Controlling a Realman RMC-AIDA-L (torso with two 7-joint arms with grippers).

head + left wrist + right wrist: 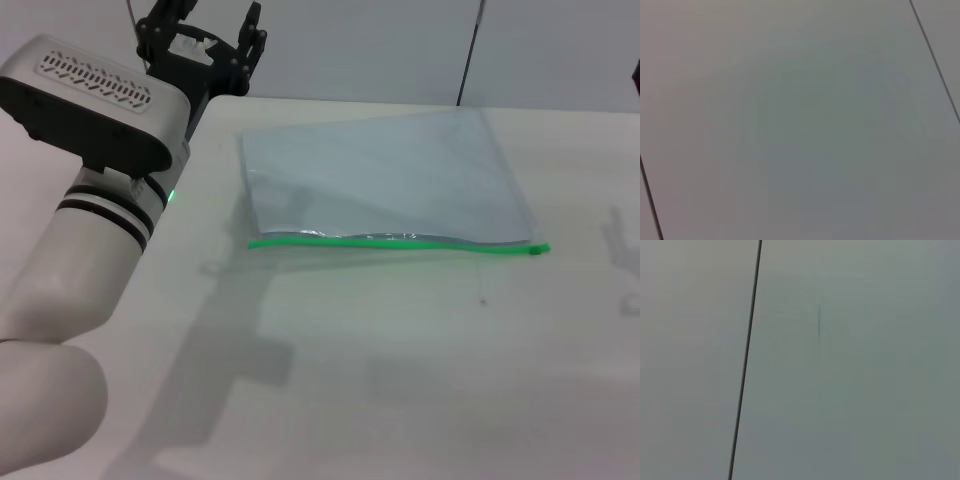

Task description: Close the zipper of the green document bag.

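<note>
The green document bag (385,175) lies flat on the white table (400,380), a pale translucent pouch a little right of the middle. Its zipper (390,241) is the bright green strip along the edge nearest me. The small green slider tab (539,250) sits at the strip's right end. Toward the left end the bag's mouth gapes slightly. My left gripper (208,22) is raised at the far left corner of the table, up and left of the bag, open and holding nothing. My right gripper is out of view. Both wrist views show only plain pale surfaces.
My left arm's large white and grey body (90,200) fills the left side of the head view, next to the bag's left edge. A pale wall with a dark vertical seam (467,55) stands behind the table's far edge.
</note>
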